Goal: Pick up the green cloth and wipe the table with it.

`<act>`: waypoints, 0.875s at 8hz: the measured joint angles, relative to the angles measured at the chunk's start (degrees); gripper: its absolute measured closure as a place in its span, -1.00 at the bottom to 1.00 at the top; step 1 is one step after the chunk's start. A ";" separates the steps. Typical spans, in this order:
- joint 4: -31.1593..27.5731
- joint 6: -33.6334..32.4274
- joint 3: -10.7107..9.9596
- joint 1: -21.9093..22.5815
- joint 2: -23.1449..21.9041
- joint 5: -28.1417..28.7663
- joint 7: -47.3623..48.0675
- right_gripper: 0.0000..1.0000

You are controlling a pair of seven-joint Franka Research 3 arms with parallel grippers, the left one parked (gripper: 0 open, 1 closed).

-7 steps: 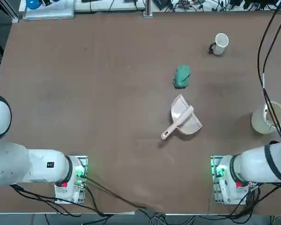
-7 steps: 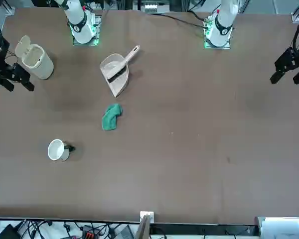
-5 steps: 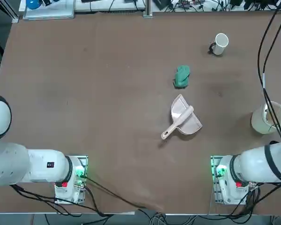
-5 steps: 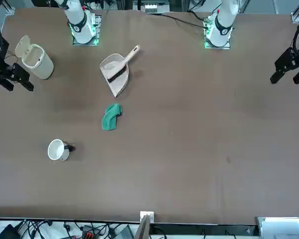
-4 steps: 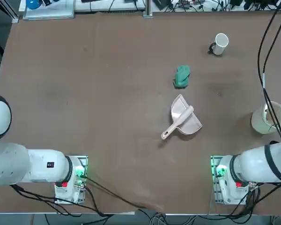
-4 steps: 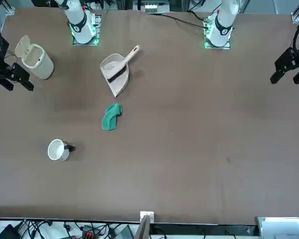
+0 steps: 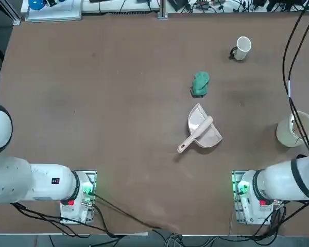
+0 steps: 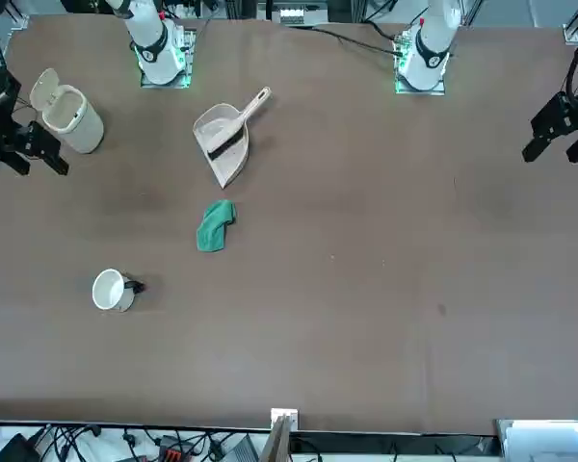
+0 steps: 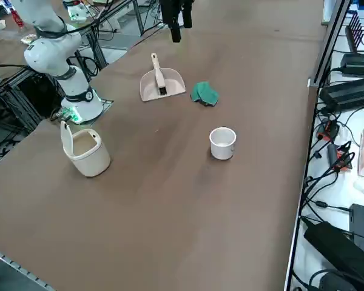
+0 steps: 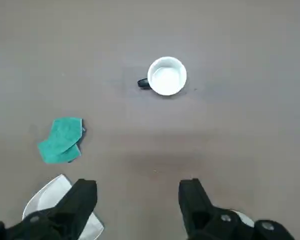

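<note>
1. Currently the right gripper (image 10: 138, 192) hangs high above the surface (image 7: 92, 103), fingers apart, empty.
2. The green cloth (image 10: 61, 140) lies well apart, just beyond the pink dustpan (image 7: 202, 129).

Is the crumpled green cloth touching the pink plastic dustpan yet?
Apart. The top view shows bare brown table between the crumpled green cloth and the pink plastic dustpan; the right tool hangs open, high above both.

No readable text, label, brand, number or sign appears in any view. The left arm (image 7: 20, 180) carries a small dark badge near its base, but its marking is too small to make out.
</note>
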 joint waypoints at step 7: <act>-11.45 14.33 0.86 13.10 4.58 0.08 17.73 -1.00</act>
